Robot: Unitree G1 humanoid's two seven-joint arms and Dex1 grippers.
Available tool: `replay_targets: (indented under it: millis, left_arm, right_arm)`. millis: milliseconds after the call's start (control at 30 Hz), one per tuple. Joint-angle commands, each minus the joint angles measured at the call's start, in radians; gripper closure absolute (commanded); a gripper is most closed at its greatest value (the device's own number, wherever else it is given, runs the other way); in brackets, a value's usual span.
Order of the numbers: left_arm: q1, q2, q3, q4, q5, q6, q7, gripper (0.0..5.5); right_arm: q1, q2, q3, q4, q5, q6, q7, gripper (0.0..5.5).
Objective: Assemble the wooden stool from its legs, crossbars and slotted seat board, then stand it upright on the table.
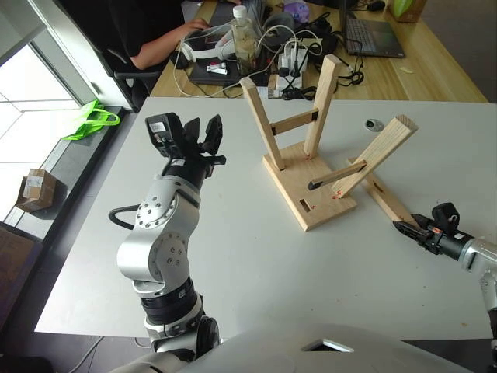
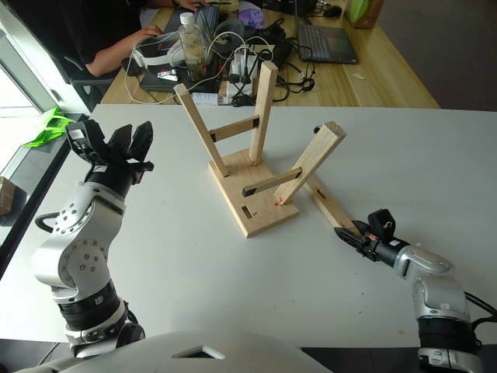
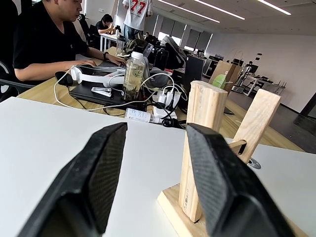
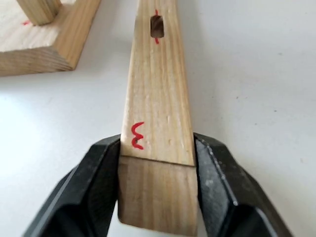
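1. Right end effector [image 1: 404, 227] is clamped on the near end of the loose leg [image 4: 158, 98], 1 finger on each side face, just below a red mark on the wood.
2. That leg lies flat on the surface [image 1: 233, 256], toward its right edge. Its long axis runs straight away from the right end effector, slanting toward the far-left and the seat board [image 1: 311, 194].
3. A slot [image 4: 157, 25] shows in the leg's upper face, near its far end, which lies just beside the seat board's right edge.
4. The seat board lies flat in the middle of the surface, toward the far edge. 2 legs stand in it on the far side, the left one [image 1: 260, 124] and the right one [image 1: 322, 105], joined by a crossbar [image 1: 293, 122].
5. A 3rd leg, the tilted leg [image 1: 377, 155], leans out toward the right edge, with a dark-tipped crossbar [image 1: 335, 179] jutting from it toward the board's middle.
6. An empty board slot [image 1: 305, 206] shows at the board's near corner. I judge that the loose leg goes there, so it has to be lifted, swung upright and carried left.
7. Left end effector [image 1: 203, 130] hangs above the left part of the surface, fingers spread apart, holding nothing, with the left upright leg just ahead of it.
8. The right arm is clearly the nearer one and already has the leg. The left looks placed to steady the board or the uprights.
9. Risk, as I judge it: the leaning 3rd leg could get knocked as the loose one swings up beside it.
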Motion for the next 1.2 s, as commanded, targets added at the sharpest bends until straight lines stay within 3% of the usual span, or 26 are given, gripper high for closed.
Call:
replay_targets:
  millis: [33,233,367,600,767,900,1067,1200]
  left_arm:
    - [0.013,-0.018,-0.034,0.008,0.005,-0.002,0.021,3.29]
    - [0.014,-0.027,-0.055,0.027,0.007,-0.018,0.034,3.29]
    - [0.012,-0.029,-0.056,0.031,0.007,-0.022,0.041,3.29]
    - [0.018,-0.029,-0.056,0.030,0.011,-0.017,0.053,3.29]
    - [-0.002,-0.029,-0.056,0.024,0.002,-0.003,0.057,3.29]
    - [-0.037,-0.052,-0.043,0.010,-0.045,0.015,0.056,3.29]
    - [-0.198,-0.168,0.123,-0.012,-0.317,0.134,0.192,3.29]
    - [-0.341,-0.163,0.196,0.001,-0.671,0.159,0.271,3.29]
  right_arm:
    - [-0.087,-0.022,0.059,-0.029,-0.033,0.062,-0.003,2.61]
    - [-0.237,0.022,0.157,0.032,-0.111,0.097,-0.070,1.77]
    - [-0.257,0.027,0.188,0.079,-0.156,0.101,-0.091,1.77]
    - [-0.250,0.062,0.166,0.108,-0.149,0.088,-0.129,3.09]
    - [-0.255,0.090,0.137,0.102,-0.132,0.066,-0.141,3.45]
    - [-0.303,0.135,0.047,0.118,-0.083,0.003,-0.194,3.45]
    - [-0.559,0.186,-0.220,0.125,0.088,-0.137,-0.366,3.45]
    - [-0.714,0.203,-0.266,-0.086,0.242,-0.116,-0.393,3.45]
